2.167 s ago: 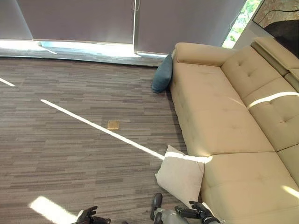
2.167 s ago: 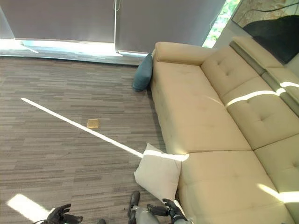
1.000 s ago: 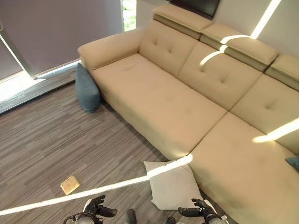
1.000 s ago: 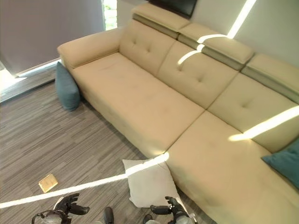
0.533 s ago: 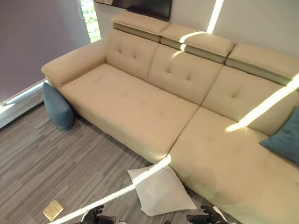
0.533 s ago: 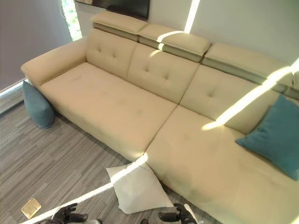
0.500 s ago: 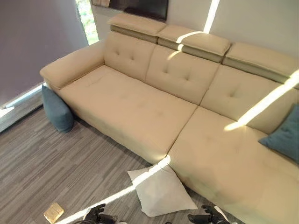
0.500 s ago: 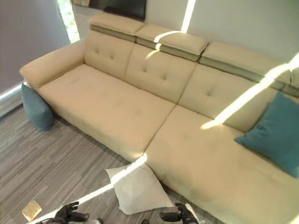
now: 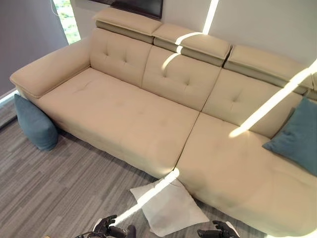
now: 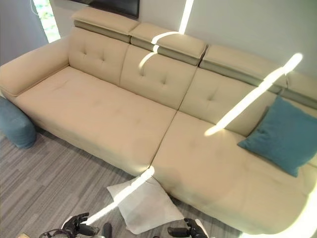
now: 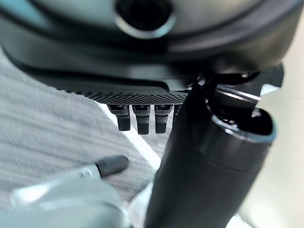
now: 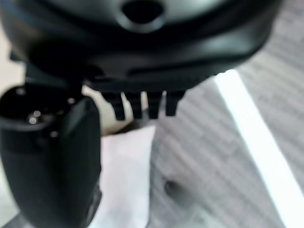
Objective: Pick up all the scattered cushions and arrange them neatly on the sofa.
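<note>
A white cushion (image 9: 168, 207) lies flat on the carpet against the front of the beige sofa (image 9: 129, 111), with a strip of sunlight across it. A blue cushion (image 9: 33, 125) leans on the floor by the sofa's left armrest. At the sofa's right end a teal cushion (image 10: 282, 134) rests on the seat against the backrest. My left hand (image 9: 106, 229) and right hand (image 9: 218, 231) hang low at the near edge, either side of the white cushion, fingers relaxed and holding nothing. In the right wrist view the white cushion (image 12: 123, 175) shows just past the fingers (image 12: 142, 107).
Grey striped carpet (image 9: 59, 188) spreads in front of the sofa. A wall (image 10: 257, 25) stands behind the sofa, with a dark screen (image 9: 141, 6) above the backrest. The sofa's seats (image 10: 89, 114) are bare apart from the teal cushion.
The whole picture has swung to the right along the sofa, so the camera has moved. The teal cushion now shows more. Both hands stay low and hold nothing; the cushions have not moved.
</note>
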Available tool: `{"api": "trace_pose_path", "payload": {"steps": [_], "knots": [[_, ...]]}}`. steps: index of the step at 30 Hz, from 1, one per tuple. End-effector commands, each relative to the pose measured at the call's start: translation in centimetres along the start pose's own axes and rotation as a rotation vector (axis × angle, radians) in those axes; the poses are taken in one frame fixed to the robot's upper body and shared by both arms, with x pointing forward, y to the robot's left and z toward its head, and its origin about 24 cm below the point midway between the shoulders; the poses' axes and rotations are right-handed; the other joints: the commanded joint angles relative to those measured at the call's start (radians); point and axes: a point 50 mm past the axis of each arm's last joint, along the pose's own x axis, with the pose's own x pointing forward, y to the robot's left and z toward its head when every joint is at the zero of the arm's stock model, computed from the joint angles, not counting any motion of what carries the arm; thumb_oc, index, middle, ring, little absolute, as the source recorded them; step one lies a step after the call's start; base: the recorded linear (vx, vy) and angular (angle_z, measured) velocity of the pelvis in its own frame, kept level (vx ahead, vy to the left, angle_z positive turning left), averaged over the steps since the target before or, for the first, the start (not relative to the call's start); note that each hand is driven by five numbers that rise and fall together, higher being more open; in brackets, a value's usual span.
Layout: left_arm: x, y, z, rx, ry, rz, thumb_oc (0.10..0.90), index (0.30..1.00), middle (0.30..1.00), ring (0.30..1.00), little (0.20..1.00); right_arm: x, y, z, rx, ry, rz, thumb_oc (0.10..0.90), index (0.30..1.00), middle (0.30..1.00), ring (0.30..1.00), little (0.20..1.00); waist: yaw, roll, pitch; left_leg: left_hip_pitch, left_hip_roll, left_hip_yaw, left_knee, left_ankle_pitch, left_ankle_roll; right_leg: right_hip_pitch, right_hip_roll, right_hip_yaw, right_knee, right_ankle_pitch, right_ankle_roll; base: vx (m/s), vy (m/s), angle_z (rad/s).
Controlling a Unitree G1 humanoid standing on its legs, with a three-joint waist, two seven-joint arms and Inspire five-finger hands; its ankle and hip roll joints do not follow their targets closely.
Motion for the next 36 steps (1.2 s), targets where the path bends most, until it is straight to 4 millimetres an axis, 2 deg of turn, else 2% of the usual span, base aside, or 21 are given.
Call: {"api": "trace_pose_path", "payload": {"steps": [1,3,5,7,11,12,13,14,15,17,18,19,20,23,27,28,30,31,34,35,36], "knots": [[0.3,0.7,1.6,0.01,-0.055,0.033,0.8,0.9,0.9,0.9,0.9,0.4,-3.1,1.7,-0.007,-0.063,-0.099,0.8,0.9,0.9,0.9,0.9,0.02,0.009,0.005,-0.09,0.052,-0.07,0.097,-0.104,-0.024,-0.1,-0.001,0.04,0.082,-0.068,0.064,-0.12,0.208,-0.66],[0.3,1.1,2.1,0.003,-0.07,0.05,0.8,0.9,0.9,0.9,0.9,0.5,-3.2,2.4,0.0,-0.08,-0.103,0.8,0.9,0.9,0.9,0.9,0.026,0.009,0.016,-0.096,0.049,-0.05,0.097,-0.107,-0.017,-0.133,-0.012,0.035,0.106,-0.058,0.071,-0.12,0.134,-0.74],[0.4,2.1,2.8,-0.012,-0.091,0.083,0.8,0.9,0.9,0.9,0.9,0.6,-3.2,3.7,0.013,-0.12,-0.111,0.8,0.9,0.9,0.9,0.9,0.044,0.013,0.036,-0.102,0.053,0.0,0.089,-0.107,-0.01,-0.184,-0.04,-0.066,0.144,-0.04,0.065,-0.13,0.136,-0.89],[0.4,2.3,2.9,-0.012,-0.094,0.088,0.8,0.9,0.9,0.9,0.9,0.6,-3.3,3.8,0.018,-0.126,-0.116,0.8,0.9,0.9,0.9,0.9,0.045,0.014,0.043,-0.1,0.051,0.011,0.085,-0.104,-0.007,-0.196,-0.035,-0.098,0.162,-0.041,0.056,-0.05,0.083,-0.79],[0.4,2.8,3.8,-0.051,-0.129,0.112,0.8,0.9,0.9,0.9,0.9,0.7,-4.0,4.8,0.056,-0.156,-0.152,0.8,0.9,0.9,0.9,0.9,0.044,0.014,0.083,-0.111,0.024,0.057,0.079,-0.104,-0.001,-0.239,0.023,-0.184,0.179,-0.066,0.024,-0.12,0.09,-0.35],[0.5,2.4,4.6,-0.068,-0.156,0.106,0.8,0.9,0.9,0.9,0.9,0.7,-4.5,5.2,0.11,-0.175,-0.184,0.8,0.9,0.9,0.9,0.9,0.037,0.016,0.097,-0.136,0.016,0.064,0.094,-0.123,-0.011,-0.229,0.046,-0.162,0.124,-0.09,0.019,-0.22,0.001,-0.52],[0.5,2.4,5.7,-0.09,-0.19,0.114,0.8,0.9,0.9,0.9,0.9,0.7,-4.9,5.9,0.139,-0.195,-0.203,0.8,0.9,0.9,0.9,0.9,0.025,0.014,0.118,-0.184,0.01,0.076,0.109,-0.102,-0.003,-0.281,0.067,-0.125,0.125,-0.066,0.004,-0.18,-0.041,-0.34],[0.6,2.3,6.8,-0.121,-0.224,0.114,0.8,0.9,0.9,0.9,0.9,0.7,-5.5,6.4,0.158,-0.205,-0.229,0.8,0.9,0.9,0.9,0.9,0.029,0.018,0.129,-0.209,0.013,0.064,0.13,-0.127,-0.009,-0.297,0.068,-0.105,0.128,-0.07,0.011,-0.15,-0.027,-0.07],[0.6,2.3,6.8,-0.121,-0.225,0.114,0.8,0.9,0.9,0.9,0.9,0.7,-5.5,6.4,0.158,-0.205,-0.229,0.8,0.9,0.9,0.9,0.9,0.029,0.018,0.129,-0.211,0.013,0.064,0.133,-0.128,-0.009,-0.299,0.068,-0.104,0.129,-0.07,0.011,-0.07,-0.038,0.1],[0.5,1.8,8.6,-0.167,-0.283,0.108,0.8,0.9,0.9,0.9,0.9,0.7,-6.1,7.6,0.19,-0.241,-0.26,0.8,0.9,0.9,0.9,0.9,0.025,0.033,0.139,-0.299,0.01,0.067,0.168,-0.13,-0.009,-0.368,0.046,-0.142,0.134,-0.055,0.003,-0.19,-0.075,0.12],[0.3,1.3,11.0,-0.213,-0.372,0.096,0.8,0.9,0.9,0.9,0.9,0.5,-7.6,9.6,0.264,-0.3,-0.324,0.8,0.9,0.9,0.9,0.9,0.012,0.058,0.155,-0.416,0.009,0.062,0.225,-0.128,-0.009,-0.484,0.042,-0.139,0.162,-0.045,-0.004,-0.17,-0.079,0.07],[0.3,1.3,11.0,-0.213,-0.372,0.096,0.8,0.9,0.9,0.9,0.9,0.5,-7.6,9.6,0.264,-0.301,-0.325,0.8,0.9,0.9,0.9,0.9,0.012,0.059,0.152,-0.421,0.009,0.061,0.228,-0.128,-0.009,-0.489,0.042,-0.139,0.163,-0.045,-0.004,-0.17,-0.06,0.01],[0.0,1.0,12.8,-0.241,-0.433,0.086,0.8,0.9,0.9,0.9,0.9,0.1,-8.6,11.8,0.336,-0.37,-0.361,0.8,0.9,0.9,0.9,0.9,0.003,0.075,0.165,-0.492,0.017,0.063,0.254,-0.123,-0.01,-0.56,0.035,-0.13,0.182,-0.042,-0.007,-0.1,-0.01,-0.06],[-0.3,0.9,14.4,-0.257,-0.483,0.082,0.8,0.9,0.9,0.9,0.9,-0.3,-9.5,13.8,0.385,-0.431,-0.394,0.8,0.9,0.9,0.9,0.9,-0.001,0.089,0.175,-0.564,0.025,0.069,0.275,-0.119,-0.013,-0.639,0.028,-0.118,0.203,-0.039,-0.009,-0.08,0.009,-0.02],[-1.5,0.6,18.6,-0.276,-0.633,0.059,0.8,0.9,0.9,0.9,0.9,-2.0,-12.1,18.7,0.48,-0.594,-0.473,0.8,0.9,0.9,0.9,0.9,-0.006,0.12,0.211,-0.696,0.034,0.078,0.304,-0.11,-0.016,-0.778,0.011,-0.094,0.239,-0.032,-0.005,-0.1,0.034,-0.14],[-2.7,0.6,21.2,-0.3,-0.737,0.039,0.8,0.9,0.9,0.9,0.9,-3.2,-13.7,21.0,0.531,-0.675,-0.518,0.8,0.9,0.9,0.9,0.9,-0.01,0.139,0.232,-0.779,0.035,0.076,0.332,-0.107,-0.016,-0.862,0.001,-0.076,0.271,-0.031,-0.004,-0.1,0.029,-0.09],[-3.3,0.5,22.1,-0.304,-0.779,0.027,0.8,0.9,0.9,0.9,0.9,-3.8,-14.4,21.9,0.553,-0.709,-0.54,0.8,0.9,0.9,0.9,0.9,-0.009,0.146,0.238,-0.812,0.034,0.071,0.34,-0.108,-0.014,-0.894,0.001,-0.072,0.28,-0.033,-0.006,-0.05,0.025,0.01],[-4.6,0.6,24.0,-0.322,-0.872,0.014,0.8,0.9,0.9,0.9,0.9,-5.2,-15.7,23.9,0.615,-0.79,-0.572,0.8,0.9,0.9,0.9,0.9,-0.01,0.165,0.262,-0.875,0.033,0.07,0.364,-0.11,-0.013,-0.966,-0.006,-0.054,0.312,-0.038,-0.007,0.0,0.0,0.0],[-6.0,0.6,25.9,-0.313,-0.966,-0.003,0.8,0.9,0.9,0.9,0.9,-6.7,-17.3,25.6,0.694,-0.867,-0.608,0.8,0.9,0.9,0.9,0.9,-0.01,0.187,0.269,-0.978,0.029,0.061,0.418,-0.128,-0.006,-1.081,-0.006,-0.018,0.376,-0.057,-0.014,0.01,0.007,-0.07],[-6.0,0.6,25.9,-0.313,-0.966,-0.003,0.8,0.9,0.9,0.9,0.9,-6.7,-17.3,25.6,0.694,-0.867,-0.608,0.8,0.9,0.9,0.9,0.9,-0.009,0.187,0.267,-0.98,0.029,0.061,0.42,-0.129,-0.006,-1.084,-0.006,-0.017,0.377,-0.058,-0.014,0.04,0.045,0.03],[-6.7,0.6,26.5,-0.306,-1.006,-0.012,0.8,0.9,0.9,0.9,0.9,-7.6,-18.5,26.3,0.711,-0.907,-0.637,0.8,0.9,0.9,0.9,0.9,-0.006,0.2,0.266,-1.03,0.025,0.06,0.445,-0.14,0.002,-1.138,-0.007,-0.005,0.41,-0.07,-0.019,0.07,0.042,0.08]]}}
